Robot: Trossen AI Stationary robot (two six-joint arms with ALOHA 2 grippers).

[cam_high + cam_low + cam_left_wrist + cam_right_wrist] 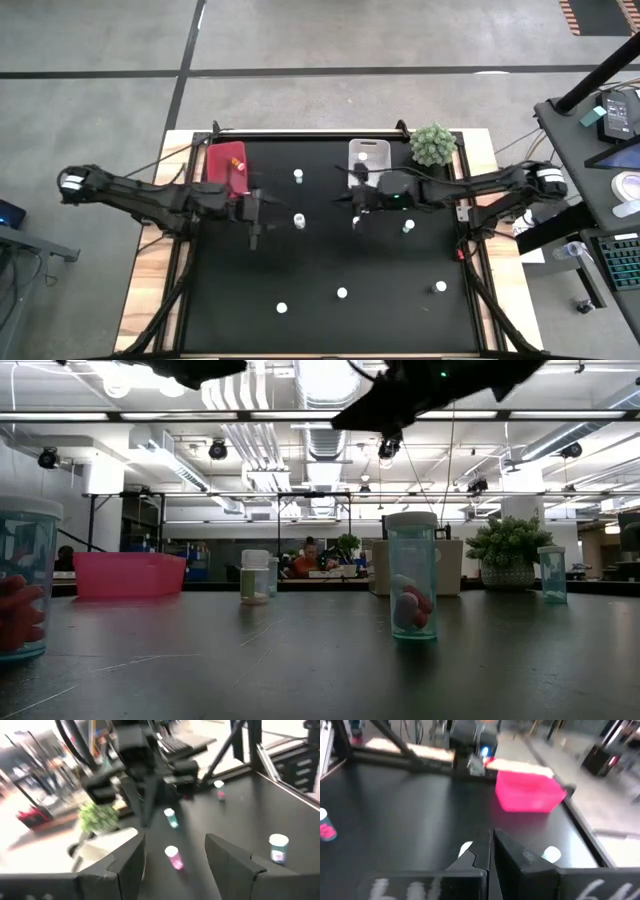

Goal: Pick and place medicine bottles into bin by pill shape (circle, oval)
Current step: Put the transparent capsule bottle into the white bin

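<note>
Right now both arms hang over the middle of the black tabletop (220, 290), neither holding anything. The left gripper (256, 232) has its fingers spread wide, and through the gap its wrist camera sees a pinkish bottle (173, 857) ahead on the mat. The right gripper (357, 213) has its fingers pressed shut on nothing.

The medicine bottles are scattered singly: one near the back centre (298, 176), one in the middle between the two grippers (299, 221), one by the right gripper's fingers, one to the right of the right gripper (408, 227), and three along the front (282, 308) (342, 293) (441, 287). All stand upright, well apart from each other. The pink bin (227, 165) sits at the back left with an orange bottle (237, 163) already in it; the clear bin (367, 160) sits at the back, right of centre, beside the green plant (433, 144).

These bottles look light, rigid and smooth, so they likely tip or skid if nudged from one side. The sensible hold is across the round body just under the white cap, fingers closing evenly from both sides.

Room is generous around each bottle. The tight spots are the gap between the two grippers at the centre bottle, and the raised frame along the tabletop's edges near the front bottles
</note>
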